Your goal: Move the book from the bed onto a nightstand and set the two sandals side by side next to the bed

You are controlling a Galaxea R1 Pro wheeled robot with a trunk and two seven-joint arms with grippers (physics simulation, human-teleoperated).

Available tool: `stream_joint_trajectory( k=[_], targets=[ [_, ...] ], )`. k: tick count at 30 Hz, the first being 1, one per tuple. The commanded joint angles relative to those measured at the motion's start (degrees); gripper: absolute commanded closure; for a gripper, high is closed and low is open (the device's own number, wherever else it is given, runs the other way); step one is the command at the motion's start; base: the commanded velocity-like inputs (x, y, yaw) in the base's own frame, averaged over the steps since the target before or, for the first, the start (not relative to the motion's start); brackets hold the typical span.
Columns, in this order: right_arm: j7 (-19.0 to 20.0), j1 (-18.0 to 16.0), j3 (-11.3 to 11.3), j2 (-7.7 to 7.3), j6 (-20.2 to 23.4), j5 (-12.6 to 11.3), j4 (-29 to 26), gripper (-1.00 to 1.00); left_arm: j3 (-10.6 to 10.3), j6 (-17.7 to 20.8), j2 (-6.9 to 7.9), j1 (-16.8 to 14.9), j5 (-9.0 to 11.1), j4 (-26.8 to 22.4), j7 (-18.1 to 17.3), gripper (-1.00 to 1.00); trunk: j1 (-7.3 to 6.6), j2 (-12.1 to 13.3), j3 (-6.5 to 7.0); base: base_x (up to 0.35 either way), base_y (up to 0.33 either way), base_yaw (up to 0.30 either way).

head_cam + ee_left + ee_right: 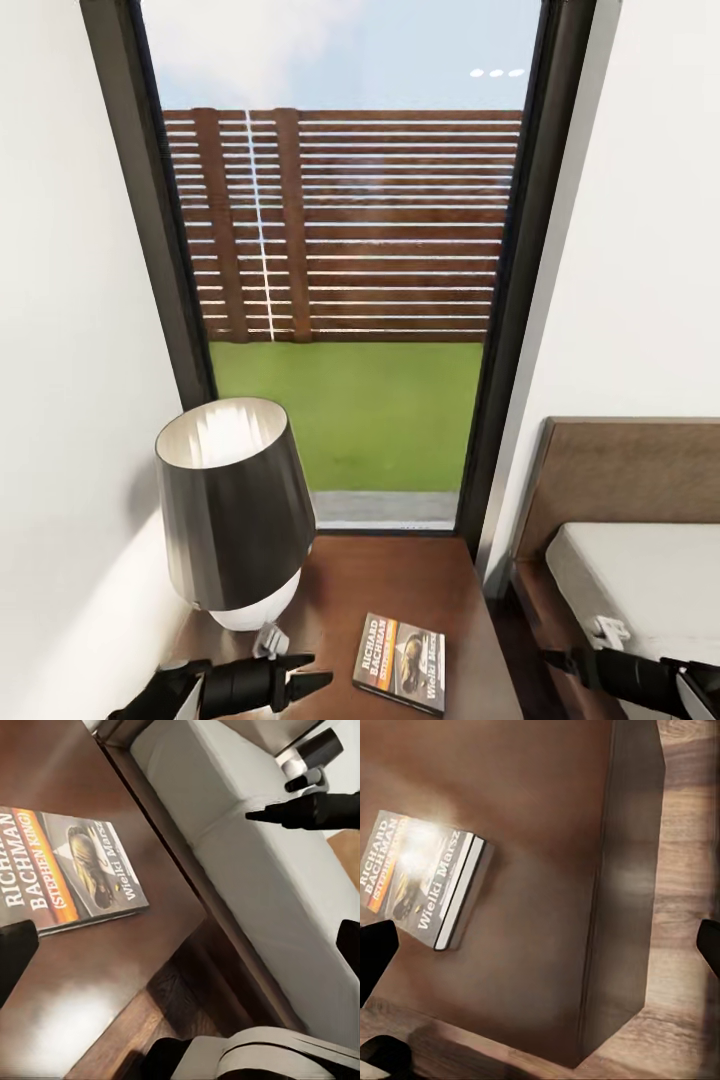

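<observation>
The book (400, 662), black and orange with white lettering, lies flat on the dark reddish-brown nightstand (400, 580), near its front. It also shows face up in the left wrist view (67, 870) and the right wrist view (424, 877). My left gripper (305, 672) hovers open just left of the book, holding nothing. My right gripper (555, 660) is open and empty over the gap between the nightstand and the bed (650, 580). The left wrist view catches the right gripper (274, 799) above the mattress (247, 847). The sandals are out of view.
A dark-shaded lamp (232, 505) on a white base stands on the nightstand's left rear. The tall dark-framed window (350, 300) is straight ahead, with white walls on both sides. The brown headboard (620, 470) rises at right. Wood-plank floor (686, 907) borders the nightstand.
</observation>
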Motion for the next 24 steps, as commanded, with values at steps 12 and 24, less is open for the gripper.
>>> stream_joint_trajectory(
  k=[12,24],
  targets=[
    [-0.04,-0.02,-0.08,0.49,-11.56,1.13,12.39,-1.0,0.53,-4.08,1.02,-0.04,-0.38,6.28,-0.18,-1.0,-2.65,4.8,2.1,0.0,0.0,0.0],
    [-0.51,-0.02,-0.17,0.65,-11.95,0.88,14.02,-1.0,0.54,-4.09,1.11,-0.04,-0.19,6.58,0.18,-1.0,-5.29,9.61,4.26,0.0,0.0,0.0]
  ],
)
